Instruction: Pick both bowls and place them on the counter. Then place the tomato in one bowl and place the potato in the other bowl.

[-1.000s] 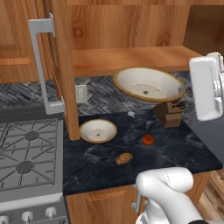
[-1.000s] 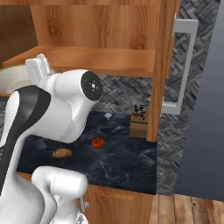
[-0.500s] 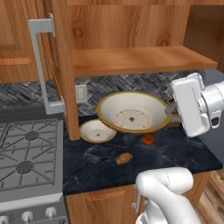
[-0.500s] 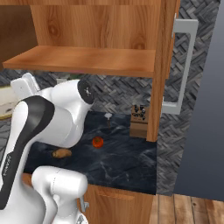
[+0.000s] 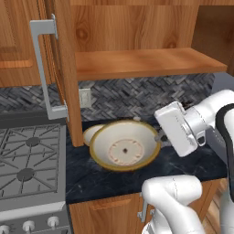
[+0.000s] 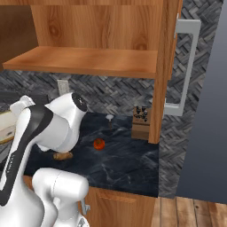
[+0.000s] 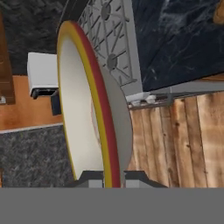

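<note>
Second bowl point(image 5: 124, 147) pinched by its rim in my gripper point(image 7: 107, 178), tilted low over the black counter point(image 5: 192, 160), just in front of the first bowl point(image 5: 91, 133). Next: level it, lower, let go. Tomato point(image 6: 99, 143) and potato point(image 6: 62, 155) wait on the counter to the right

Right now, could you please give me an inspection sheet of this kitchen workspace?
Surface: dark marble-like counter.
Job's things: wide cream ceramic bowl with tan rim held tilted above the counter; second matching bowl partly hidden behind it; small red tomato and tan oval potato on the counter, apart.
Clutter: wooden knife block by the cabinet side.
Grippers: gripper shut on the held bowl's rim.
Cables: nothing seen.
Surroundings: grey gas stove, wooden shelf, wall outlet.
</note>
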Robot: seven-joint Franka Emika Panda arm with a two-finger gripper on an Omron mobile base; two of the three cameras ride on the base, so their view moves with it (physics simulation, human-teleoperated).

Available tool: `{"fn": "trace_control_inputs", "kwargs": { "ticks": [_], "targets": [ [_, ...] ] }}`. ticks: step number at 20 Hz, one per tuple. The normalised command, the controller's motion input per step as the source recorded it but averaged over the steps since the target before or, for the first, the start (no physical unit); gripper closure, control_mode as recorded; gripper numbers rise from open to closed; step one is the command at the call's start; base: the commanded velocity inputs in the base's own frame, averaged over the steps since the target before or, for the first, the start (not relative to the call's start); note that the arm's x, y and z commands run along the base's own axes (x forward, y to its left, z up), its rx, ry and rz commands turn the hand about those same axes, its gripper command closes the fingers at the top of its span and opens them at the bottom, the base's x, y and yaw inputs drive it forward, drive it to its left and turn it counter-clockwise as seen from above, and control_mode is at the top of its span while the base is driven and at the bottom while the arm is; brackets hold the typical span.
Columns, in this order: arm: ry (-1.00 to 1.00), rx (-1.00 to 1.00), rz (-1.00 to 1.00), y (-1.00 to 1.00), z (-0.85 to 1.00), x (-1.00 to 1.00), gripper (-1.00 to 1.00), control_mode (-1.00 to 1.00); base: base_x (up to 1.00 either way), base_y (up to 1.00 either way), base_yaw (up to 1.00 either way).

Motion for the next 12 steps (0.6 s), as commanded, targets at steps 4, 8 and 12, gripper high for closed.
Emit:
{"fn": "trace_control_inputs", "kwargs": {
  "ticks": [4, 8, 12],
  "targets": [
    [-0.04, 0.00, 0.05, 0.19, -0.44, 0.28, 1.00, -1.00, 0.00, 0.00, 0.00],
    [-0.01, 0.00, 0.03, 0.13, -0.44, 0.27, 1.00, -1.00, 0.00, 0.00, 0.00],
    [0.00, 0.00, 0.01, 0.07, -0.42, 0.37, 1.00, -1.00, 0.00, 0.00, 0.00]
  ]
}}
